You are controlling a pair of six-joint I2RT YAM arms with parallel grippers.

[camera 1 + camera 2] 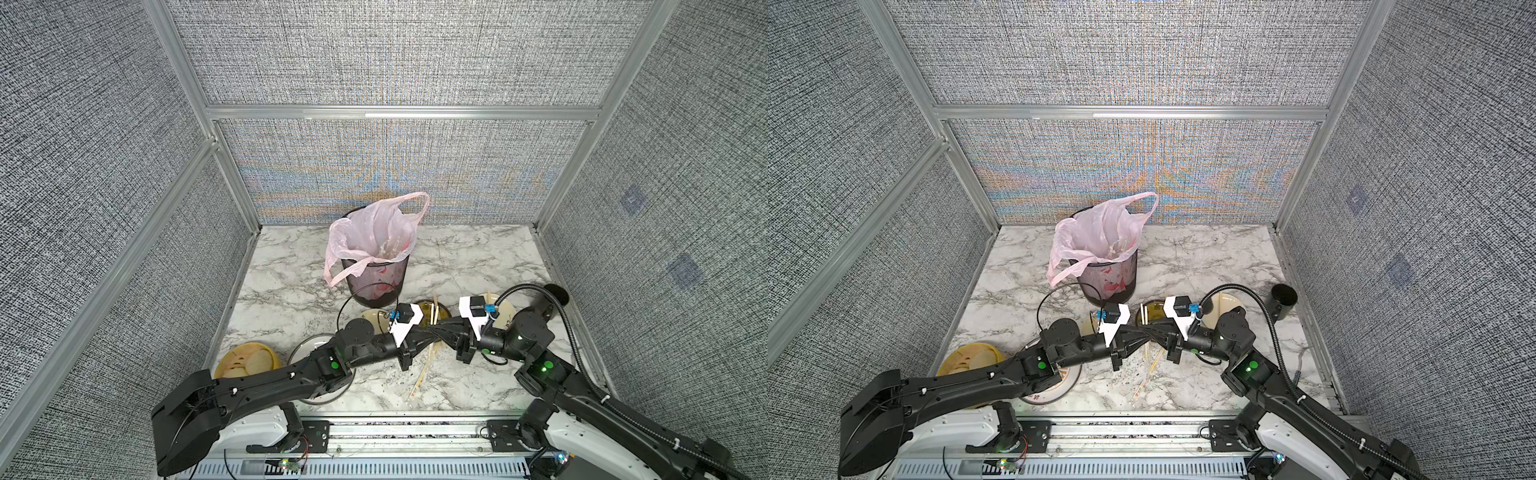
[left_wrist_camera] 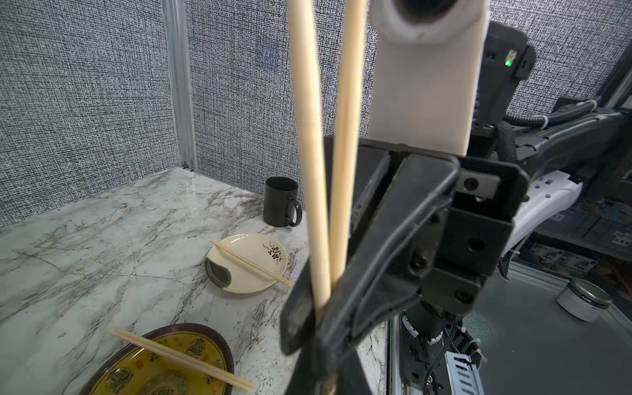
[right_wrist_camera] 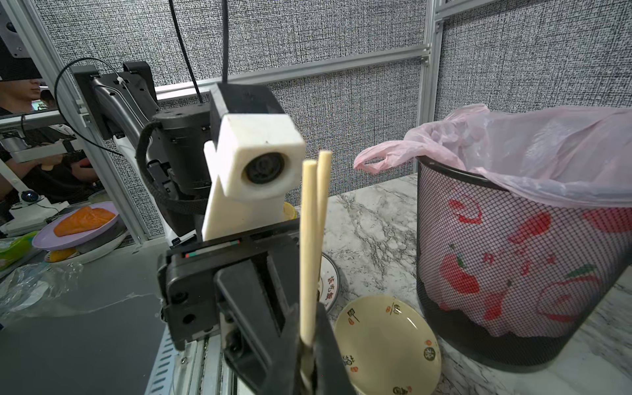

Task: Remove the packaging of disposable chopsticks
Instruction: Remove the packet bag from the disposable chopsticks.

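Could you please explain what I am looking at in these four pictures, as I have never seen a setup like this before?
Gladly. This is a two-armed robot at a marble table. Two pictures look down from overhead; the other two come from a camera on each wrist, each facing the opposite arm. The left gripper and right gripper meet above the table, both shut on one pair of chopsticks standing roughly upright. On the table are a mesh bin lined with a pink bag, a black mug, a cream plate and a yellow bowl with bare pairs across them, other dishes, and further chopsticks near the front edge, seemingly in printed sleeves.
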